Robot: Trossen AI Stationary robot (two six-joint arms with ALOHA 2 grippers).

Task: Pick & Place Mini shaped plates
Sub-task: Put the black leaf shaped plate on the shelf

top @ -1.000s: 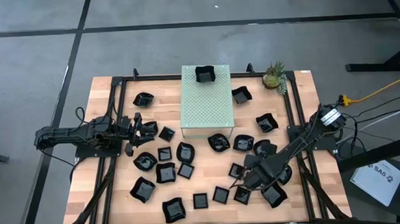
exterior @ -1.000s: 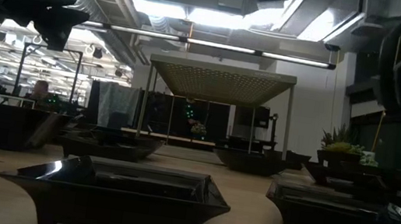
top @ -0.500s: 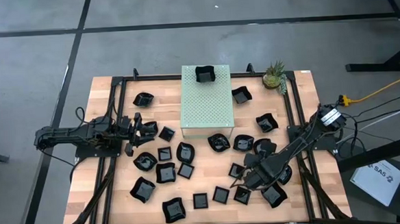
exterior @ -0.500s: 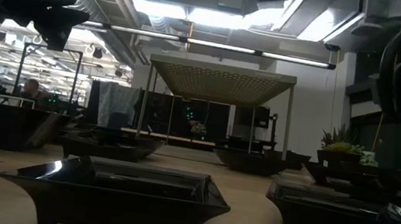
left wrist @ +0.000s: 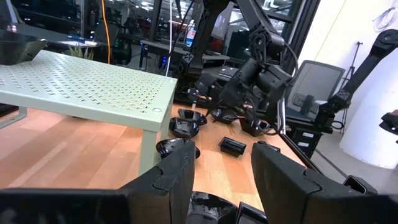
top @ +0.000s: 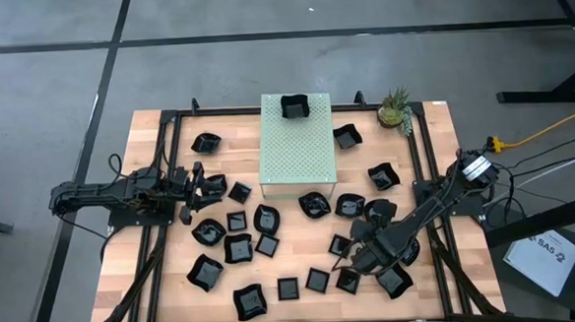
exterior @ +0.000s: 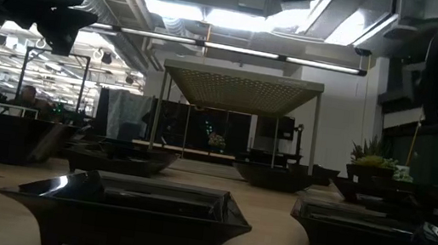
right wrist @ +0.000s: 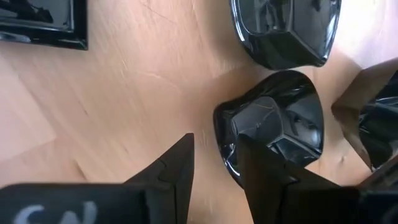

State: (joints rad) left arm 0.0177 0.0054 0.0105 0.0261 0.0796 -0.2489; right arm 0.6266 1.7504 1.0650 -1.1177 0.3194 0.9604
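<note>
Many glossy black mini plates (top: 238, 247) lie scattered on the wooden table, each resting on its base. One more plate (top: 295, 106) sits on top of the pale green perforated box (top: 297, 151). My right gripper (top: 352, 259) hangs near the table's front right, pointing steeply down, part open over one wavy-rimmed plate (right wrist: 273, 124). My left gripper (top: 208, 187) waits level at the left side. It stands open (left wrist: 224, 168) with nothing between its fingers. My right gripper has the wavy plate's rim (right wrist: 222, 134) between its two fingers, one finger over the plate's hollow and one outside it. The fingers come from above, slanting down. The plate is not lifted clear of the table.
Other plates lie close around the one at my right gripper, (right wrist: 43, 25), (right wrist: 373, 118). A small pineapple-like plant (top: 395, 108) stands at the far right. Black frame rails (top: 421, 174) run along both sides of the table.
My right gripper has tipped a little at the wrist while staying over the same spot. The plates around it lie as before.
</note>
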